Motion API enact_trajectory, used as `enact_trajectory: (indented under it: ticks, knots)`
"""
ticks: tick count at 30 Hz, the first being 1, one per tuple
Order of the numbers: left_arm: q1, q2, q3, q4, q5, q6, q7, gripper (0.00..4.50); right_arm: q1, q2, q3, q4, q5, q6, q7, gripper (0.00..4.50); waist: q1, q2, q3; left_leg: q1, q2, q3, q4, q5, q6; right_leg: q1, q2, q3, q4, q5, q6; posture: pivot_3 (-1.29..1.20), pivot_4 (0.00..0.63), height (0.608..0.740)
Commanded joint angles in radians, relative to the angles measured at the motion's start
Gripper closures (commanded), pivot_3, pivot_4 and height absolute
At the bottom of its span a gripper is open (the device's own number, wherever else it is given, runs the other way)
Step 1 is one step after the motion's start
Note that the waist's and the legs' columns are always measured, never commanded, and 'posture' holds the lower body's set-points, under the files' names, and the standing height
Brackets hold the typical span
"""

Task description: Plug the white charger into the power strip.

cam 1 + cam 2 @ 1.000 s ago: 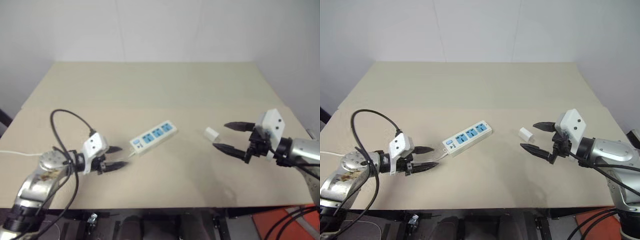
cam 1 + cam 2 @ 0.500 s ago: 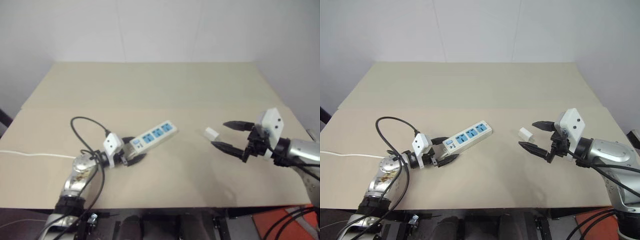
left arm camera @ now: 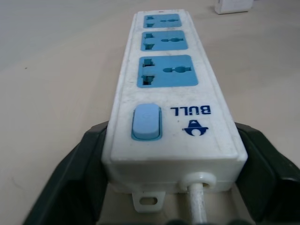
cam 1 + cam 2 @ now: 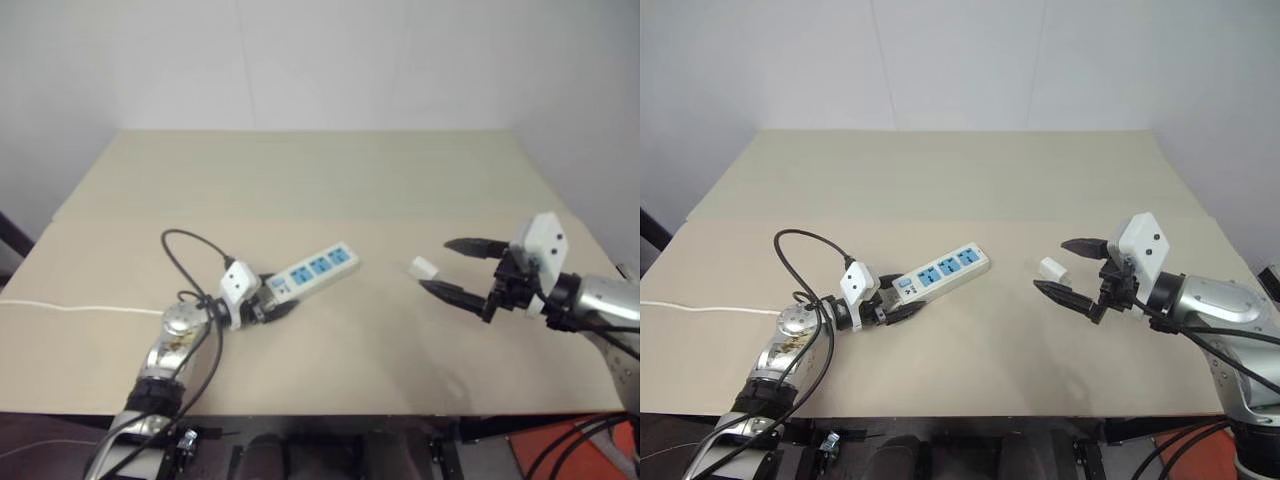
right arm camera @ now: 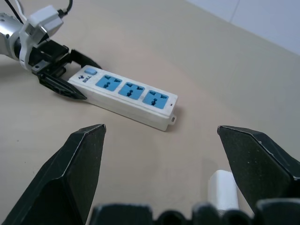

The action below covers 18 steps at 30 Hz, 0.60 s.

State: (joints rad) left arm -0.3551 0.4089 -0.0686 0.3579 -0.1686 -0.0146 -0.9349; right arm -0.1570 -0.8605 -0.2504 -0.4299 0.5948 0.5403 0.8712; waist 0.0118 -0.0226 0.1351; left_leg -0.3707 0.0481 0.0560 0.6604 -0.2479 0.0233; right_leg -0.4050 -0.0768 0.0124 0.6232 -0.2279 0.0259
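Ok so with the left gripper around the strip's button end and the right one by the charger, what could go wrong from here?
1. The left gripper straddles only the cord end of the power strip; if it closes off-centre, the far end could swing.
2. The white charger is small and lies loose in front of the open right gripper; a fingertip may nudge it away instead of pinching it.
3. The thin white cord trails across the table and could drag against any lift.

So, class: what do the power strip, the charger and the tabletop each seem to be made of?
Power strip: likely moulded plastic, white, slightly glossy, with matte blue socket faces. White charger: probably smooth white plastic, a plain small block. Table: beige matte surface, perhaps laminate; no grain shows.
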Motion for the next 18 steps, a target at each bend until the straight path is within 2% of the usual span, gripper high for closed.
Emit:
enact_trajectory:
  ticks: [1,6,10,13,18]
  knots:
    - [0.007,-0.022,-0.033,0.042,-0.016,0.025,-0.052,1.21,-0.035,-0.021,-0.026,-0.025,0.013,0.002,0.004,0.0,0.0,0.0,0.0,0.0,0.0,0.0,0.0,0.0,0.0,0.0,0.0,0.0,0.0,0.0,0.0,0.0,0.15,0.74]
    - [-0.025,-0.02,-0.053,0.043,-0.013,-0.014,-0.13,1.21,-0.066,-0.031,-0.017,-0.006,0.01,0.001,0.015,0.0,0.003,0.0,0.0,-0.001,0.0,-0.001,0.0,0.0,0.0,0.0,0.0,-0.001,-0.001,0.001,-0.001,0.0,0.15,0.74]
    - [-0.058,0.011,-0.098,-0.026,-0.04,-0.077,-0.303,1.21,-0.105,-0.045,0.015,0.036,-0.011,-0.013,0.052,0.0,0.002,0.0,0.0,-0.004,0.0,0.0,0.0,0.0,0.0,-0.001,-0.001,-0.001,-0.004,0.004,-0.007,0.0,0.15,0.74]
    - [-0.108,0.043,-0.126,0.0,-0.039,-0.147,-0.424,1.21,-0.151,-0.049,0.059,0.089,-0.032,-0.025,0.087,0.0,0.001,-0.001,0.001,-0.008,0.0,-0.001,0.0,0.0,0.0,-0.002,0.0,-0.001,-0.007,0.005,-0.007,0.0,0.15,0.74]
    - [-0.138,0.051,-0.134,0.061,-0.026,-0.178,-0.463,1.21,-0.258,-0.032,0.147,0.171,-0.076,0.038,0.063,0.0,-0.003,-0.001,0.001,-0.015,-0.001,-0.002,0.001,0.0,0.0,-0.008,0.0,0.0,-0.007,0.005,-0.007,0.0,0.15,0.74]
